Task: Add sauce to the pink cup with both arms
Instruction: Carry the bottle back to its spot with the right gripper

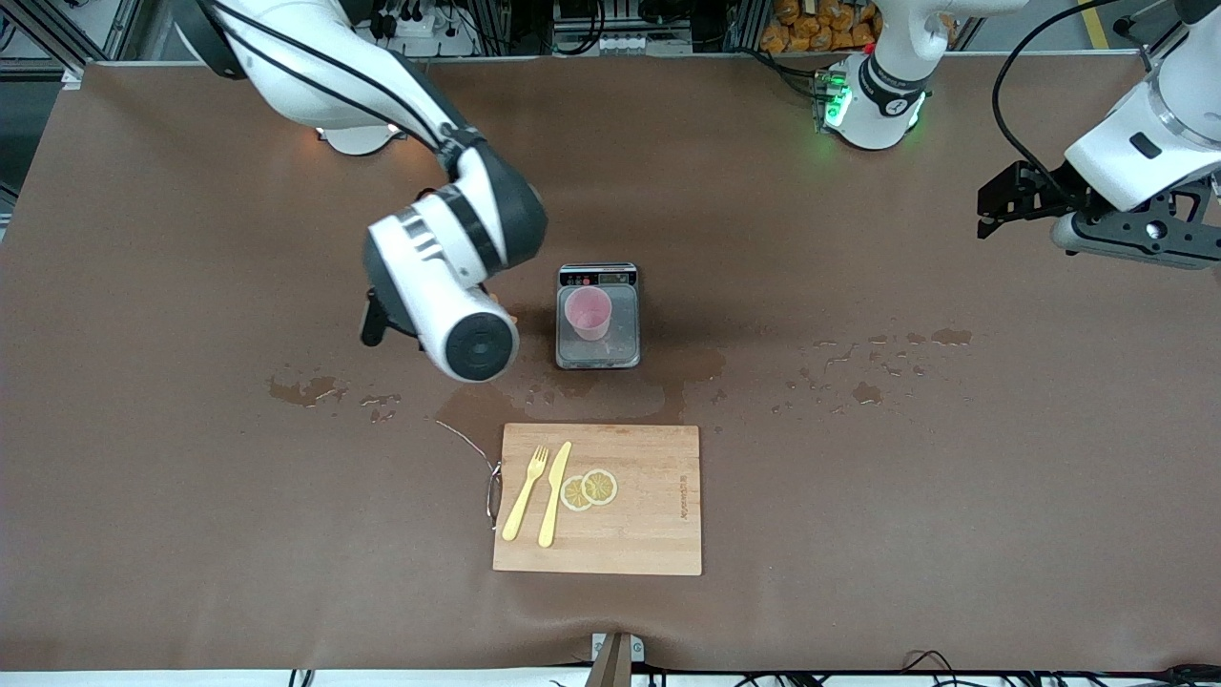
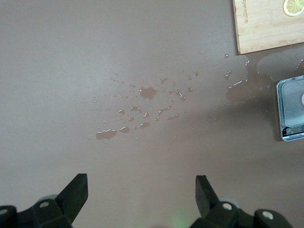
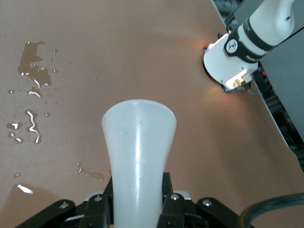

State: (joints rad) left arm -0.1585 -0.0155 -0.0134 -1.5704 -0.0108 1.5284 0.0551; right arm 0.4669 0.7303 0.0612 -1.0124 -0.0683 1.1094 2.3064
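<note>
The right gripper (image 3: 137, 209) hangs over the brown table (image 1: 153, 286) just beside the silver scale (image 1: 598, 355), toward the right arm's end, clamped tight on the translucent sauce bottle (image 3: 138, 156); its nozzle is out of sight in every view; the pink cup (image 1: 588, 313) stands upright on the scale's platform, farther from the front camera than the wooden cutting board (image 1: 649, 534) with its yellow fork (image 1: 526, 493), yellow knife (image 1: 554, 493) and two lemon slices (image 1: 589, 489). To pour well, the bottle's tip should probably sit squarely above the cup's rim before any squeeze, since spilled liquid (image 1: 305, 389) already dots the table; the left gripper (image 2: 141, 195) waits over wet patches toward the left arm's end, jaws spread wide, holding nothing.
</note>
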